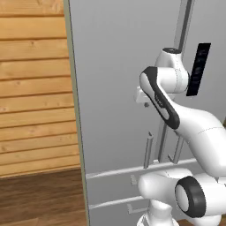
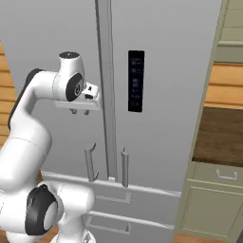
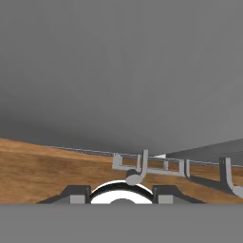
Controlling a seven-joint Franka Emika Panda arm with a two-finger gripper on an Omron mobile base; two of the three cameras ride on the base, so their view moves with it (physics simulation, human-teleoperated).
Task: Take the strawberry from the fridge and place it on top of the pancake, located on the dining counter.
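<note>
1. The fridge [image 2: 161, 71] runs off the top edge; its doors are shut, so the interior stays hidden.
2. At right center, the vertical bar handle [image 1: 170, 110] passes behind the arm.

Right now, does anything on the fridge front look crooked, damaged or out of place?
Nothing stands out. The fridge doors are shut and flush, the bar handles hang straight, and the dark panel sits square.
</note>
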